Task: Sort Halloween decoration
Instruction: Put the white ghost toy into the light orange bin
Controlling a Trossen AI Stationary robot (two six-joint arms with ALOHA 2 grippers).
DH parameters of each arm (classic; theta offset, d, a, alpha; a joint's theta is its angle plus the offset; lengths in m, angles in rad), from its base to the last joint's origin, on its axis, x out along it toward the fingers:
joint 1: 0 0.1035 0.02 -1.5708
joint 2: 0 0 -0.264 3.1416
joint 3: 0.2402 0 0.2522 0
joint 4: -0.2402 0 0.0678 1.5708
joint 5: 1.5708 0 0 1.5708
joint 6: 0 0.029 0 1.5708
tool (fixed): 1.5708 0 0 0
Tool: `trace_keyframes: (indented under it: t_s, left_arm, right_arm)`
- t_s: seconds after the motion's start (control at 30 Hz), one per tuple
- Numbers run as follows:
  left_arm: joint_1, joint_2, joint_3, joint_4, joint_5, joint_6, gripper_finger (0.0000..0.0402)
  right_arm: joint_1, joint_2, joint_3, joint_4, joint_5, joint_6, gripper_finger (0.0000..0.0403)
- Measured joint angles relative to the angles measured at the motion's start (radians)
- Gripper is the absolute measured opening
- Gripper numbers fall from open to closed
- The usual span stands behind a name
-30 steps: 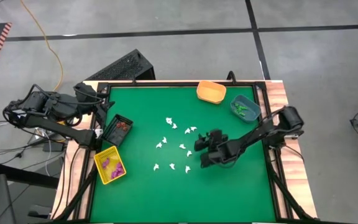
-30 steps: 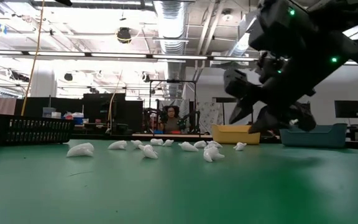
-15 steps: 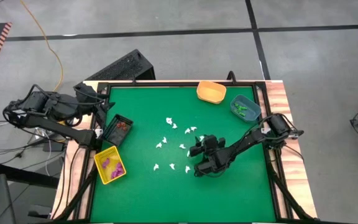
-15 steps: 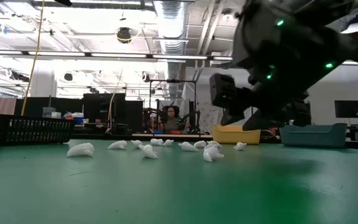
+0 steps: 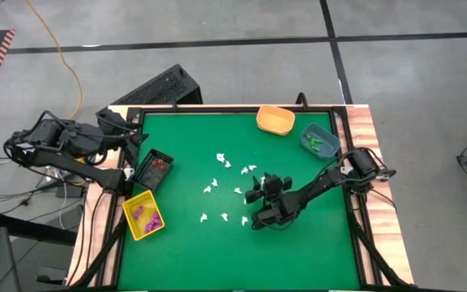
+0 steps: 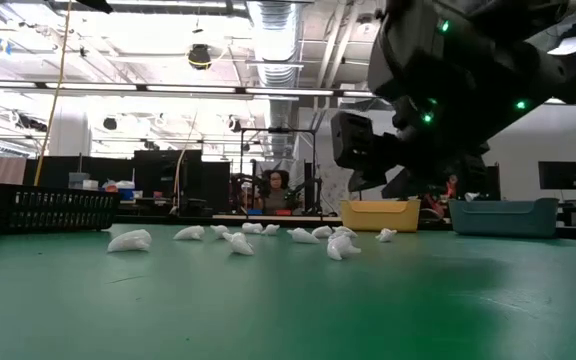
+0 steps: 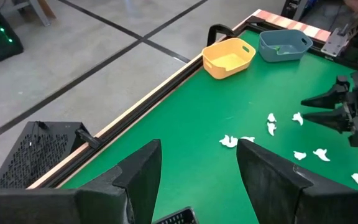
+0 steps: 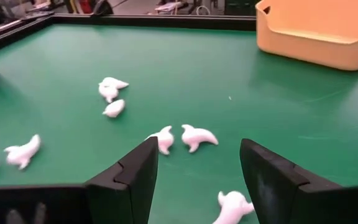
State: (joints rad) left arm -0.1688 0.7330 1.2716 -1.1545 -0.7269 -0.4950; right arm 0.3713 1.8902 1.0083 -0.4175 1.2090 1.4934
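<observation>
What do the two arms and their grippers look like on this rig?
Both arms are dark, jointed links. The right arm ends in a gripper with two black, pointed fingers; its housing carries small green lights. The left gripper has broad, flat, matte black fingers with angular edges. No markings show.

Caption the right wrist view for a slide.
Right claw open above white ghost trinkets scattered on the green table, orange bin beyond.

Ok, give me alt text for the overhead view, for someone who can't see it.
Seen from above, the right gripper, fingers open, is beside a scatter of tiny white trinkets mid-way across a green table. The left gripper waits at the left edge, near a black bin and a yellow bin; orange and blue bins sit at the far right.
</observation>
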Motion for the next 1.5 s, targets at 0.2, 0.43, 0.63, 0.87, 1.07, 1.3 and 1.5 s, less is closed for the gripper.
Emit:
trace_keyframes:
  t_s: [0.2,0.43,0.63,0.87,1.07,1.3,1.5]
  left_arm:
    - [0.000,0.000,0.000,0.000,0.000,-0.002,0.0199]
    - [0.000,0.000,0.000,-0.004,0.001,-0.008,0.0199]
    - [0.000,0.000,0.000,-0.011,0.000,-0.023,0.0199]
    - [0.000,0.000,0.000,-0.011,-0.021,-0.025,0.0199]
    - [0.000,0.000,0.000,-0.008,-0.047,-0.031,0.0199]
    - [0.000,0.000,0.000,-0.007,-0.055,-0.049,0.0199]
    - [0.000,0.000,0.000,-0.008,-0.056,-0.042,0.0199]
  right_arm:
    - [-0.024,0.082,-0.003,0.116,0.003,0.003,0.0223]
    - [-0.011,0.212,0.004,0.139,0.044,0.232,0.0223]
    - [0.018,0.269,0.016,0.123,0.003,0.248,0.0223]
    - [0.056,0.245,0.018,0.116,-0.010,0.187,0.0223]
    - [0.036,0.178,0.014,0.102,-0.017,0.032,0.0223]
    - [0.036,0.054,0.014,0.045,0.085,-0.028,0.0223]
    - [0.060,-0.111,0.004,-0.189,0.167,0.000,0.0222]
